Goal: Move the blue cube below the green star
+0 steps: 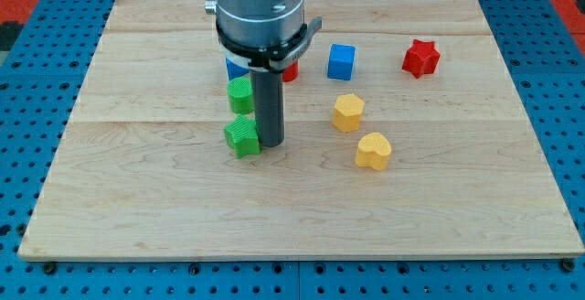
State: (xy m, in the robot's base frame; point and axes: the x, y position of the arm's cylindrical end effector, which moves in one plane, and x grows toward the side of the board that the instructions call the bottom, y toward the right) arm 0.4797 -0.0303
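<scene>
The blue cube [341, 61] sits on the wooden board [137, 208], right of centre near the view's top. A green block [242, 136] that looks star-shaped lies left of centre. A second green block [239, 94], whose shape I cannot make out, sits just above it. My tip [271, 144] rests on the board right beside the lower green block, on its right side, seemingly touching it. The blue cube is up and to the right of my tip, well apart from it.
A red star [420, 58] lies at the upper right. A yellow hexagon-like block [347, 112] and a yellow heart [373, 151] lie right of my tip. Another blue block [234, 66] and a red block [292, 70] are partly hidden behind the arm.
</scene>
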